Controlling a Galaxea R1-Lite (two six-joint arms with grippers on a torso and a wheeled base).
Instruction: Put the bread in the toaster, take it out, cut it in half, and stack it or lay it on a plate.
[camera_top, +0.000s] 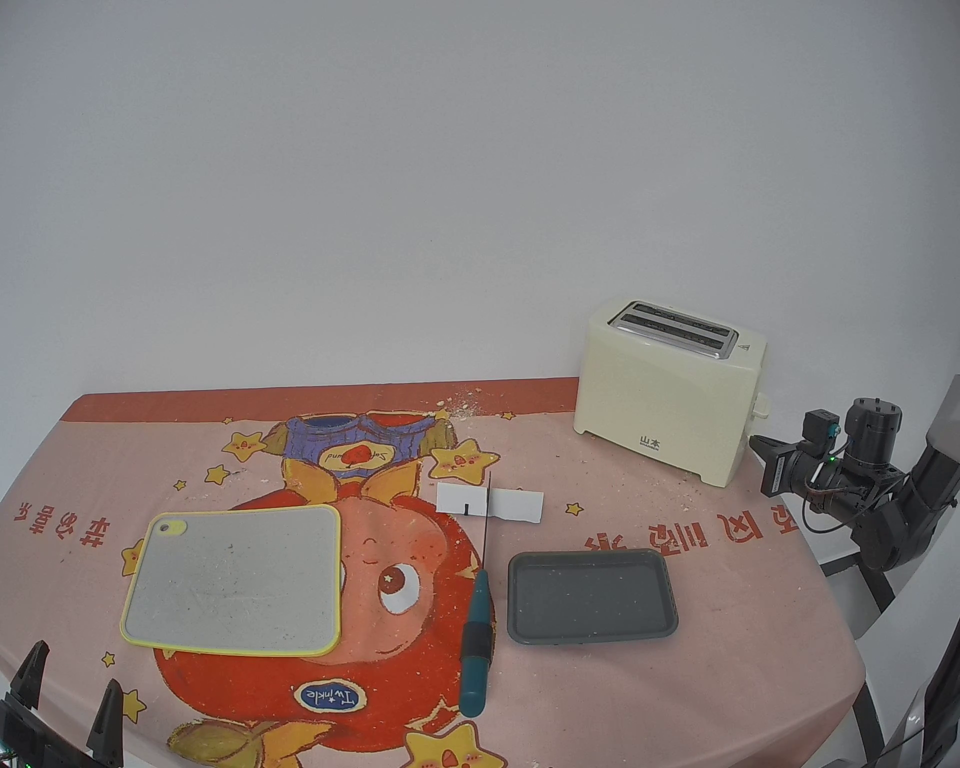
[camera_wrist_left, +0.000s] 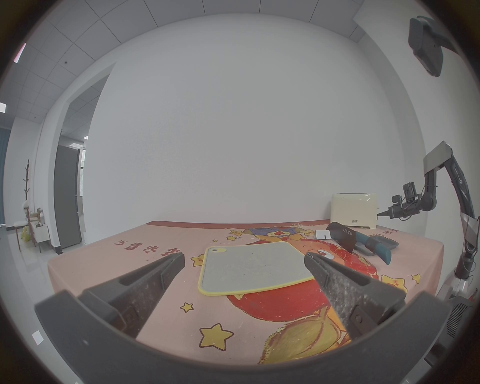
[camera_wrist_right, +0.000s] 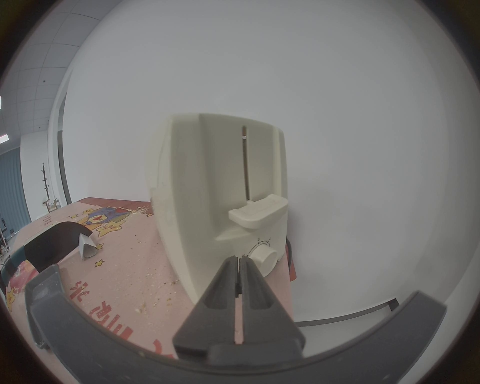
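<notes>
Right gripper (camera_wrist_right: 239, 262), fingers pressed together on nothing, points at the toaster's (camera_wrist_right: 200, 200) end just below the lever (camera_wrist_right: 257, 210), which sits low in its slot, so we judge the bread is down inside, though we cannot see it. Our left gripper (camera_top: 65, 700) hangs spread wide near the cutting board (camera_top: 235, 580), with knife (camera_top: 476, 650) and plate (camera_top: 590, 597) laid ready between board and toaster for cutting and serving

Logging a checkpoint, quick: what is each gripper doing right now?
Left gripper: open, holding nothing.
Right gripper: shut, holding nothing, just short of the toaster on its lever side.
</notes>
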